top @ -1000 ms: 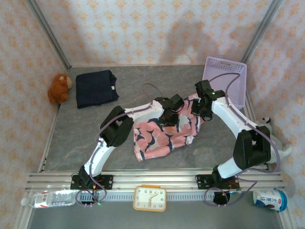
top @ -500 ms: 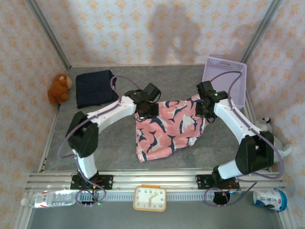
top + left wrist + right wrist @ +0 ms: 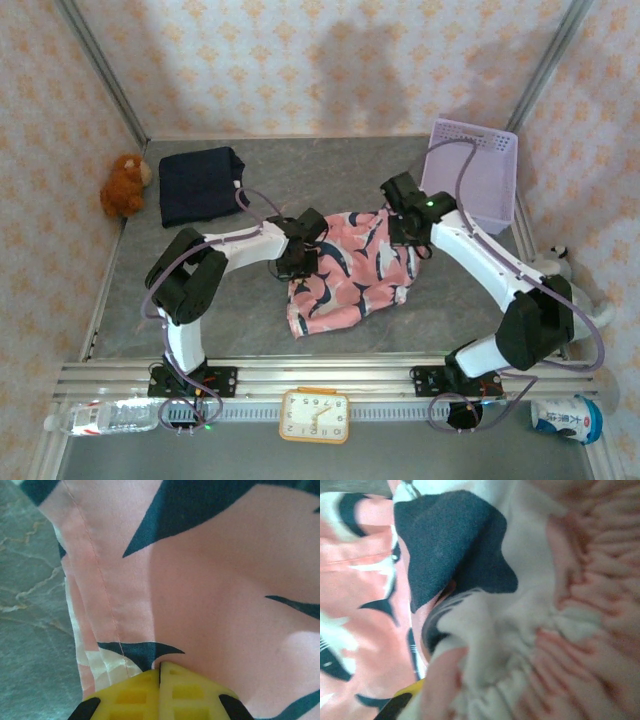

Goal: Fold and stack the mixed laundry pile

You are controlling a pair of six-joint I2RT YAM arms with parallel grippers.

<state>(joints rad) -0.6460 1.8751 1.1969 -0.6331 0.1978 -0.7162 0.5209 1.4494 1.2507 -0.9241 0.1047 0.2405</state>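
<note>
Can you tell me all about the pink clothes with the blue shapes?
The pink garment is soft, thin cloth printed with navy and white fin-like shapes, with stitched hems and a gathered stretchy part. It lies rumpled on the grey table. The left gripper is shut and empty near its left edge; the right gripper grips its far right corner.

The pink cloth [image 3: 530,630] is looking blurry and hiding most of the right claw [image 3: 410,694], and the left wrist view's bottom edge is cutting off the left claw [image 3: 160,692].
</note>
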